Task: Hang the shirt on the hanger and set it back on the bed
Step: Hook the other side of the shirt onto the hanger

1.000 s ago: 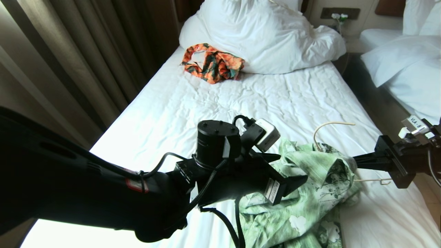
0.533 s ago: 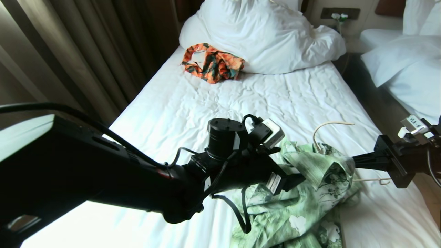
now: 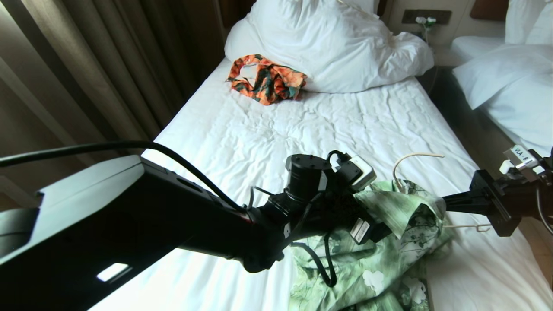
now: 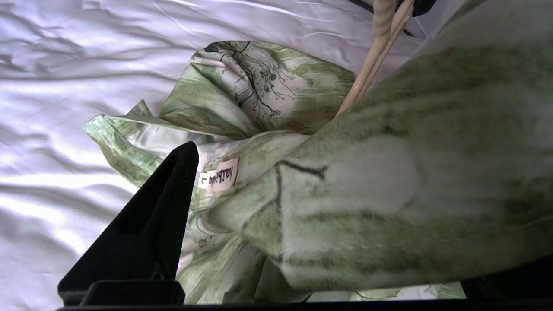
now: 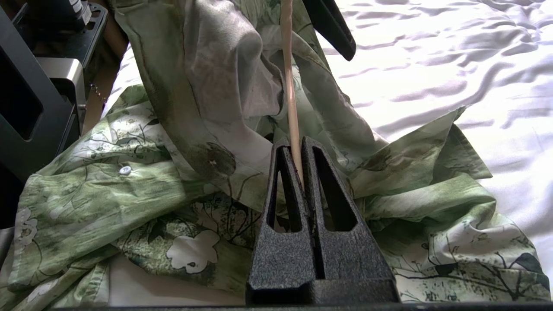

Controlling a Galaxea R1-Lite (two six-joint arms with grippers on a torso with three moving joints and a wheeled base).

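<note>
The green and white shirt point(image 3: 389, 259) lies crumpled on the near right part of the bed point(image 3: 281, 129). The cream hanger point(image 3: 406, 157) is partly inside it, hook towards the pillow. My right gripper point(image 3: 445, 202) reaches in from the right and is shut on the hanger's thin bar point(image 5: 288, 65). My left gripper point(image 3: 375, 224) is at the shirt's collar with its jaws wide apart. In the left wrist view one finger point(image 4: 147, 229) stands beside the neck label, and a fold of the shirt point(image 4: 389, 172) hides the other. The hanger's bar point(image 4: 376, 56) runs just beyond that fold.
An orange and dark green garment point(image 3: 268, 80) lies by the bulky white duvet point(image 3: 337, 43) at the head of the bed. Curtains point(image 3: 108, 65) hang along the left side. A second white bed point(image 3: 510, 77) stands to the right across a narrow gap point(image 3: 466, 116).
My left arm has stretched further right over the bed, bringing its gripper deeper into the shirt's collar with the jaws spread wider. The right gripper and the hanger have stayed still.
</note>
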